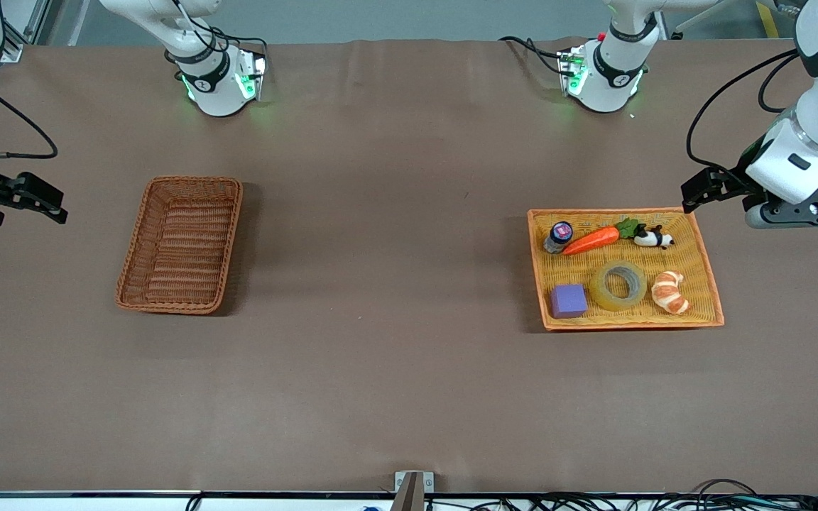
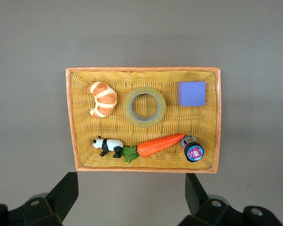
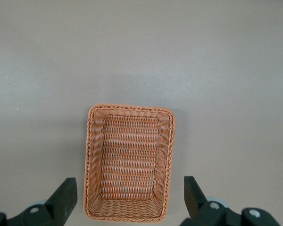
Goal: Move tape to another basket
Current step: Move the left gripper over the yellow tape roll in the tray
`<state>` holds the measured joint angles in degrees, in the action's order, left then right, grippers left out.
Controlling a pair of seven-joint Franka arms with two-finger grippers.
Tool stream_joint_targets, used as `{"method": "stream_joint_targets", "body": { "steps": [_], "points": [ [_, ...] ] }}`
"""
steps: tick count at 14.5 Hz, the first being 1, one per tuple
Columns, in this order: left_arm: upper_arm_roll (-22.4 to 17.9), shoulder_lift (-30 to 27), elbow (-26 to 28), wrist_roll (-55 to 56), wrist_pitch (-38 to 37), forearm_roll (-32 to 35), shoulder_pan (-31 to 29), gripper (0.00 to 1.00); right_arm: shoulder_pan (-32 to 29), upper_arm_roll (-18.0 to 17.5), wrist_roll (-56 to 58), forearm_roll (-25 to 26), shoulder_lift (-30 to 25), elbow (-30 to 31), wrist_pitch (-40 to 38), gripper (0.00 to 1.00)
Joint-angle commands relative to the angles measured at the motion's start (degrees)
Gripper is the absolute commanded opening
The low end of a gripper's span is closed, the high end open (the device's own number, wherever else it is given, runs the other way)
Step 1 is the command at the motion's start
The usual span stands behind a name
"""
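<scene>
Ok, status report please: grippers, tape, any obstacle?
Left gripper and right gripper open, raised, empty. Tape in tray, between cube and croissant.

Tape is boxed in inside the tray: purple cube on one side, croissant on the other, carrot farther back, small gaps all round. From above it's open. Wide bare tabletop runs to the basket.

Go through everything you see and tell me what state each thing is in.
Tape: flat in tray, between cube and croissant.
Basket: empty.
Carrot: lying in tray.
Panda: lying in tray.
Bottle: lying in tray.
Left gripper: open, holding nothing.
Right gripper: open, holding nothing.
</scene>
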<state>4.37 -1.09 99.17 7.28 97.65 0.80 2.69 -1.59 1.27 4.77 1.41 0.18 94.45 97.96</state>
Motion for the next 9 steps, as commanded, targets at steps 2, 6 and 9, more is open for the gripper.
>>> {"method": "stream_joint_targets", "body": {
  "steps": [2, 6, 9],
  "points": [
    [-0.15, -0.05, 0.41, -0.34, 0.79, 1.04, 0.21, 1.0, -0.08, -0.12, 0.5, -0.53, -0.44, 0.39, 0.12, 1.0],
    [-0.15, 0.39, 0.49, -0.78, 0.61, 0.51, -0.23, 1.0, -0.16, -0.12, 0.41, -0.53, -0.44, 0.3, 0.21, 1.0],
    [-0.67, 2.14, 1.02, -1.04, 0.96, 0.69, -0.15, 0.99, -0.16, -0.12, 0.41, -0.53, -0.44, 0.3, 0.21, 1.0]
  ]
}}
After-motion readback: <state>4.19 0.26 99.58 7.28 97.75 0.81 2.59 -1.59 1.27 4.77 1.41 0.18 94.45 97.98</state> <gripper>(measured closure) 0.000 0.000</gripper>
